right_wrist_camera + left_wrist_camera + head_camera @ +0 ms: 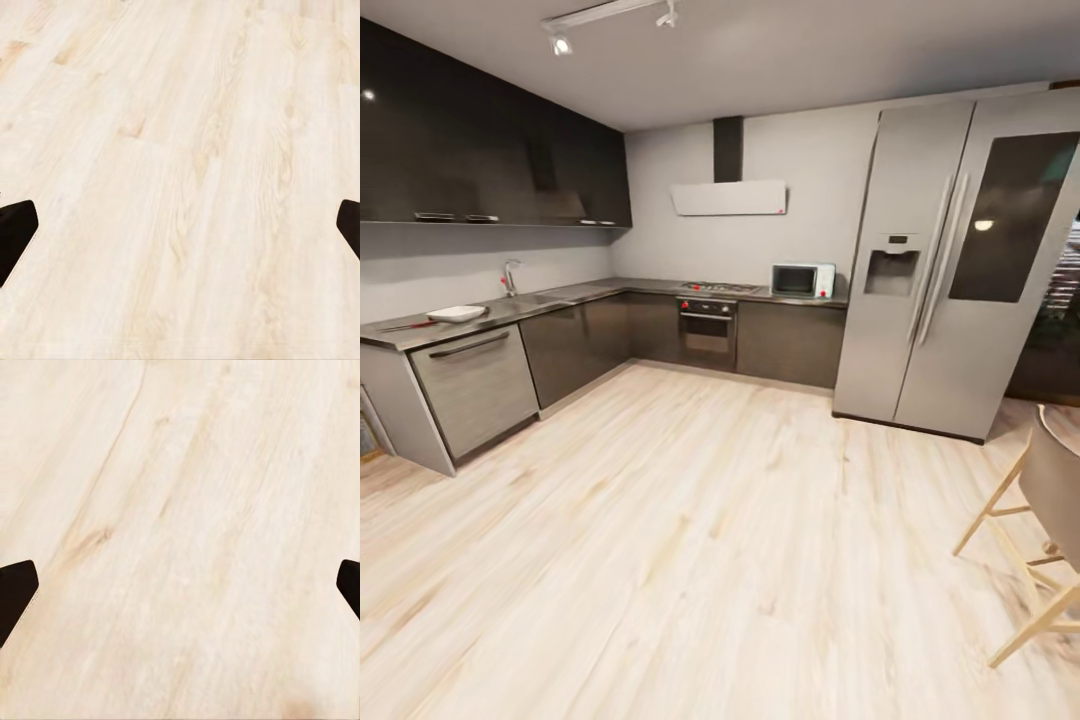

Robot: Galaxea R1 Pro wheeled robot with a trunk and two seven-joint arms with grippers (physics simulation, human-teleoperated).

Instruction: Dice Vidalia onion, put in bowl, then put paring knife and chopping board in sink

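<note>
Along the left wall runs the countertop point(560, 297); the white bowl point(457, 313) sits near its front end, with the sink point(538, 298) and its tap point(509, 277) further back. Any onion in the basin is hidden. The step is the approach: better to roll left across the wood floor point(690, 540) and stop square to the sink. Left gripper point(180, 592) and right gripper point(180, 232) both hang spread wide, empty.
</note>
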